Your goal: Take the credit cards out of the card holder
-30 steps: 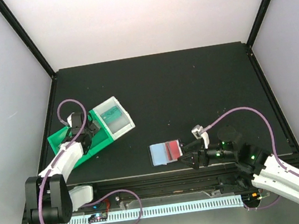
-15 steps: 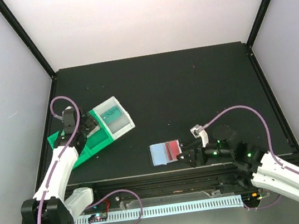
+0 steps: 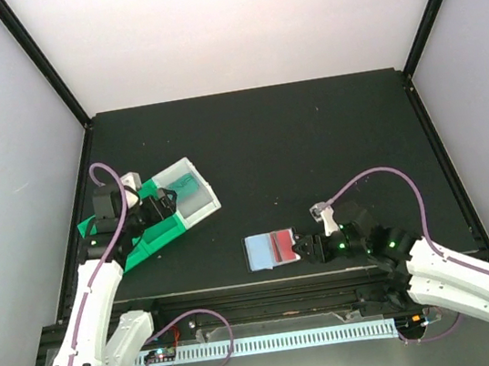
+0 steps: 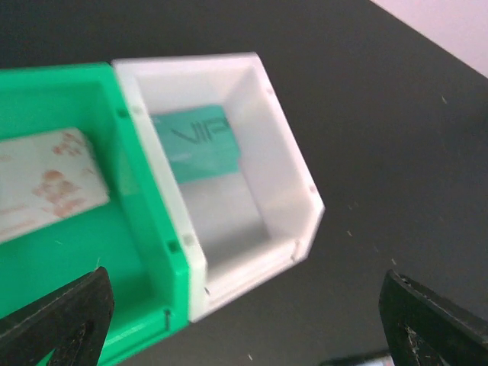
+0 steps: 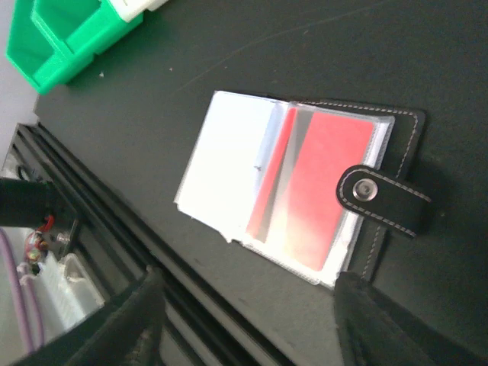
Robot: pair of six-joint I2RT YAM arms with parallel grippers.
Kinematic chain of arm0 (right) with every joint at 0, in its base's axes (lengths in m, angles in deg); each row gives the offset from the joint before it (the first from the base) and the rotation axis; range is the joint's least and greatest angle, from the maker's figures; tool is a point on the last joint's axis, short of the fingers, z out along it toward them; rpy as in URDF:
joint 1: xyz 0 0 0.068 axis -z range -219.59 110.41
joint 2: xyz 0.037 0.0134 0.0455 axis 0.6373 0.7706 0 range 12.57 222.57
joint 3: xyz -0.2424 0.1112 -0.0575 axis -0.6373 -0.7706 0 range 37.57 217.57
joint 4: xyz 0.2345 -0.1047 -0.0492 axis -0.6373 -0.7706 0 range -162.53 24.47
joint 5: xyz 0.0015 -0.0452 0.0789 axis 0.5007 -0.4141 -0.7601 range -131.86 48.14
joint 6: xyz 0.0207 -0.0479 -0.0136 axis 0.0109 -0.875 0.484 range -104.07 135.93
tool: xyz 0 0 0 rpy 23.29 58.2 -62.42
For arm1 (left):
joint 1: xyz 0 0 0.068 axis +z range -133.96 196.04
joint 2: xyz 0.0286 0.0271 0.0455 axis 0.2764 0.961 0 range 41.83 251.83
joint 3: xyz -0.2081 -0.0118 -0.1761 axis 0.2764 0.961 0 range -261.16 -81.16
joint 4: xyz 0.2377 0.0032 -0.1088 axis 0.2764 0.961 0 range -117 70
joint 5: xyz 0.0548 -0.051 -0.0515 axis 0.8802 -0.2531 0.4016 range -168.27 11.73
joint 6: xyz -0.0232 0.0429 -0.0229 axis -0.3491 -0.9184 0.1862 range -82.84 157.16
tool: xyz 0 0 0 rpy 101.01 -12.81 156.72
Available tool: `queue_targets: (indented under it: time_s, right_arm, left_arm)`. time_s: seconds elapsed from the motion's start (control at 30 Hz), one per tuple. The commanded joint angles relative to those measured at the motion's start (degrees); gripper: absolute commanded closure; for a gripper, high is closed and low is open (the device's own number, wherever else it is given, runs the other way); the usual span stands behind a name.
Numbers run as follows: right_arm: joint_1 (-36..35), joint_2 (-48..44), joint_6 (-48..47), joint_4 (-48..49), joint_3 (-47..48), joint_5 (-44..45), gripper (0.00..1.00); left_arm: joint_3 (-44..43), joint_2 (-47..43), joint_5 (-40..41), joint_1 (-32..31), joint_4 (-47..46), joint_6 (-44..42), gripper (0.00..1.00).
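We count three cards, one holder and two containers. The small white open plastic bin (image 4: 293, 171) holds one teal plastic card with dark lettering (image 4: 200, 143), flat on its floor. The green two-compartment plastic tray (image 4: 114, 244) touches the bin's side and holds one whitish card with reddish print (image 4: 42, 187) in the compartment next to the bin. The pale-blue translucent bifold card holder (image 5: 229, 164) lies open on the black tabletop (image 3: 311, 136) near the front edge, well apart from the tray. One red card (image 5: 320, 183) sits in its clear sleeve, with a black snap strap (image 5: 381, 200) across it. Left hand (image 3: 158, 205) hovers over tray and bin, fingers (image 4: 53, 316) spread wide, nothing between them. Right hand (image 3: 302, 250) sits low, just beside the holder's strap edge, fingers spread, grasping nothing; whether it touches the holder we cannot tell.
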Motion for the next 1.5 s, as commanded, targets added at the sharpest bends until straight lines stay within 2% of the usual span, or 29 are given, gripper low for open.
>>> queue_targets:
  time_s: [0.0, 0.1, 0.2, 0.53, 0.83, 1.13, 1.3, 1.47]
  right_arm:
    - [-0.18, 3.26, 0.94, 2.21, 1.10, 3.90, 0.45]
    - [-0.22, 5.30, 1.14, 3.64, 0.55, 5.79, 0.61]
    - [-0.19, 7.44, 2.15, 6.58, 0.01, 4.77, 0.66]
    - [-0.20, 17.02, 4.63, 15.74, -1.06, 0.22, 0.70]
    - [-0.23, 24.07, 5.31, 20.59, -1.11, 1.34, 0.70]
    - [-0.24, 29.13, 4.71, 22.65, -1.91, 3.51, 0.70]
    - [-0.21, 31.24, 4.63, 22.93, -2.45, 4.36, 0.70]
    - [-0.22, 31.26, 4.64, 23.01, -2.81, 4.90, 0.70]
  left_arm:
    - [3.11, -0.31, -12.77, -0.01, -0.98, -1.88, 0.05]
    - [3.83, 1.14, -17.53, -0.76, -1.98, -2.35, 0.11]
    - [4.41, 1.25, -19.42, -2.20, -2.50, -1.85, 0.17]
    - [7.06, -2.82, -16.88, -11.41, -2.84, 1.24, 0.28]
    - [11.15, -2.31, -13.48, -25.12, -10.01, 8.81, 0.35]
    - [14.68, 4.89, -10.44, -33.26, -18.11, 12.50, 0.44]
    - [15.71, 11.06, -10.27, -36.38, -22.85, 13.52, 0.46]
    - [16.79, 16.57, -10.52, -38.51, -28.14, 15.08, 0.54]
